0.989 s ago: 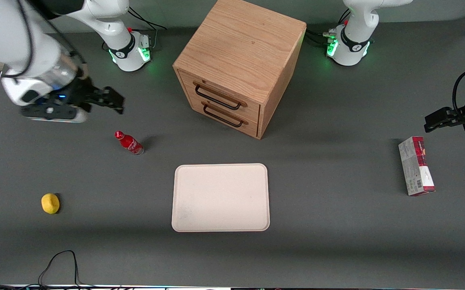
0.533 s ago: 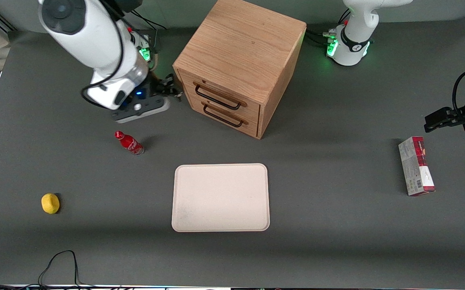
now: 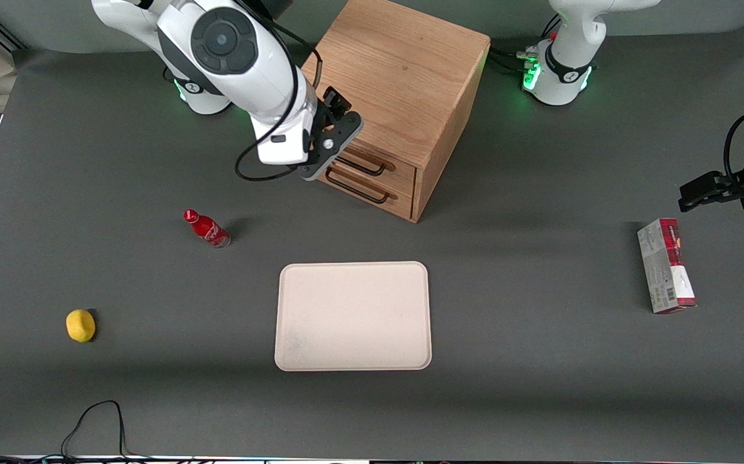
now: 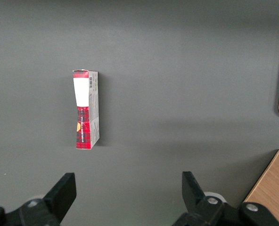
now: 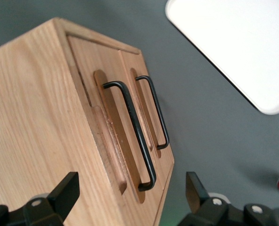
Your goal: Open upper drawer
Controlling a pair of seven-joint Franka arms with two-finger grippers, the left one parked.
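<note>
Nearest the front camera on the dark grey bench [image 3: 539,386], a cream rectangular tray [image 3: 353,316] is seen, and farther back stands the boxy light oak cabinet [image 3: 404,71], whose upper drawer [image 3: 404,173] is shut flush above its matching lower drawer [image 3: 372,193]. The black two-finger claw [image 5: 132,195] is held spread wide and empty just above and in front of the cabinet's top front edge, with nothing yet touched. The drawer is judged rigid and fairly light, and the thin black wire handle [image 5: 132,129], stiff, narrow and likely slippery, is best gripped at mid-span and pulled straight out.
</note>
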